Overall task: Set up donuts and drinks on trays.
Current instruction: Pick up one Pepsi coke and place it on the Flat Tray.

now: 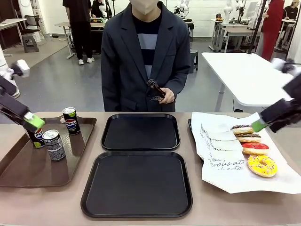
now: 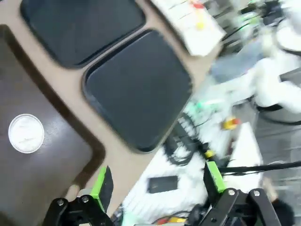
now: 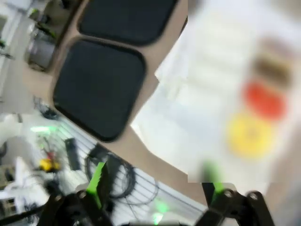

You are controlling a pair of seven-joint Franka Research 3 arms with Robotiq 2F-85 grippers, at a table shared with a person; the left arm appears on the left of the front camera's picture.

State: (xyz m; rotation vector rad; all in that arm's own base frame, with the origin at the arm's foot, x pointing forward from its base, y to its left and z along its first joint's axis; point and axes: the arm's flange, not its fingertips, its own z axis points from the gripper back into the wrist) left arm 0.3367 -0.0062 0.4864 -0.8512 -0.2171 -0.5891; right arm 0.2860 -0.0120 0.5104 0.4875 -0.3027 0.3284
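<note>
Four donuts (image 1: 254, 148) lie in a row on white paper (image 1: 221, 155) at the right of the counter (image 1: 47, 202). Three drink cans (image 1: 54, 145) stand on the brown tray (image 1: 28, 169) at the left. Two black trays (image 1: 137, 183) sit between them. The left gripper (image 2: 156, 181) is near the cans, its fingers spread wide and holding nothing. The right gripper (image 3: 155, 186) is near the farthest donut, its fingers likewise spread and holding nothing.

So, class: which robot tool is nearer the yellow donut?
Right. The right tool hovers by the same row as the yellow donut, at its far end; the left tool is far across the table, over the cans.
</note>
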